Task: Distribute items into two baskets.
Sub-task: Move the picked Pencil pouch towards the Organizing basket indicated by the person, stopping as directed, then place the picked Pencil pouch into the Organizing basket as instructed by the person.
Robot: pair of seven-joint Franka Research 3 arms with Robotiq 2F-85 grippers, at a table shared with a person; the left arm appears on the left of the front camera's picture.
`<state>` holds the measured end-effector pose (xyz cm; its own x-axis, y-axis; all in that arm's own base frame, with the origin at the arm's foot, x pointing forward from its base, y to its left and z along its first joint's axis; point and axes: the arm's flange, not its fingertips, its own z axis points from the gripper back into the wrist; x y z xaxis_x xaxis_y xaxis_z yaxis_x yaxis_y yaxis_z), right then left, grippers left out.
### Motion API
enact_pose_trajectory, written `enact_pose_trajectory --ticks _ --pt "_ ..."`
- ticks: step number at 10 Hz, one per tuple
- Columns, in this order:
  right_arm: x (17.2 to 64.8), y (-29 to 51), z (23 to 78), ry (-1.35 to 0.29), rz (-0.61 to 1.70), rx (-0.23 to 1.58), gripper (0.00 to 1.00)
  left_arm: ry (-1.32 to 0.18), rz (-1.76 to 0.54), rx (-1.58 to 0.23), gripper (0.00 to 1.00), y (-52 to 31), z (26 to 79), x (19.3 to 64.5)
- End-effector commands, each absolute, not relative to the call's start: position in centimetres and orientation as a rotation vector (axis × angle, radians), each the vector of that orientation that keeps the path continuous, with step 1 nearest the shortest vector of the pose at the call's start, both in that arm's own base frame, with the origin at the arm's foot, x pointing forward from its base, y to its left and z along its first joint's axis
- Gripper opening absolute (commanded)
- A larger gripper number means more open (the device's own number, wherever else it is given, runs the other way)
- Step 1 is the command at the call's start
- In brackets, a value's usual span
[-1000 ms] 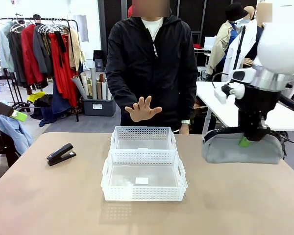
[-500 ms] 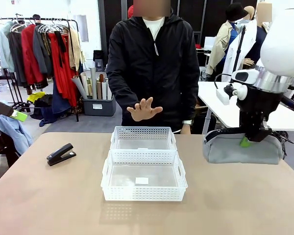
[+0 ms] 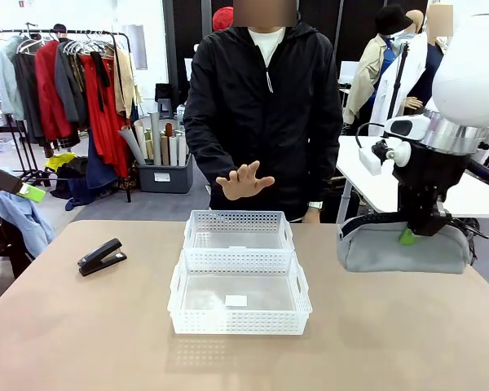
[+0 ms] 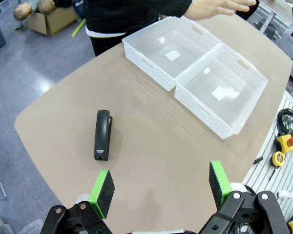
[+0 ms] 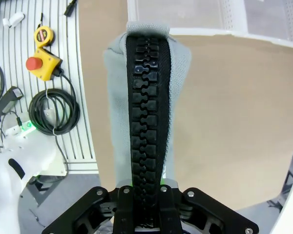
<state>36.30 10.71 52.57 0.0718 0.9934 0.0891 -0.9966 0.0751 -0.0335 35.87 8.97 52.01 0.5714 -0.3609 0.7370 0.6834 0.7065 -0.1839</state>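
Right gripper (image 5: 145,189) pads almost wholly hidden by the grey pouch (image 5: 146,97).

A white perforated plastic basket (image 3: 239,323) sits empty mid-tabletop; a matching basket (image 3: 238,218) touches its far side, also empty. A black desk stapler (image 3: 101,257) lies closed near the left edge. A soft grey fabric pouch (image 3: 403,254) hangs zipper-up at the right edge.

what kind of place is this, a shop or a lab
Likely a robot test lab inside a clothing studio: a rack of hanging clothes behind the table, with a yellow emergency-stop box and cables beside the table.
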Motion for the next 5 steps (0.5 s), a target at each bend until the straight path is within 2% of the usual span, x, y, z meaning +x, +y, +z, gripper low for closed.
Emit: enact_pose_trajectory --ticks 1,5 --pt "36.18 10.69 52.89 -0.094 1.483 0.041 0.0 -0.744 -0.642 -0.503 1.0 8.96 52.01 35.81" --pt "36.18 10.69 52.89 -0.094 1.483 0.041 0.0 -0.744 -0.642 -0.503 1.0 8.96 52.01 35.81"
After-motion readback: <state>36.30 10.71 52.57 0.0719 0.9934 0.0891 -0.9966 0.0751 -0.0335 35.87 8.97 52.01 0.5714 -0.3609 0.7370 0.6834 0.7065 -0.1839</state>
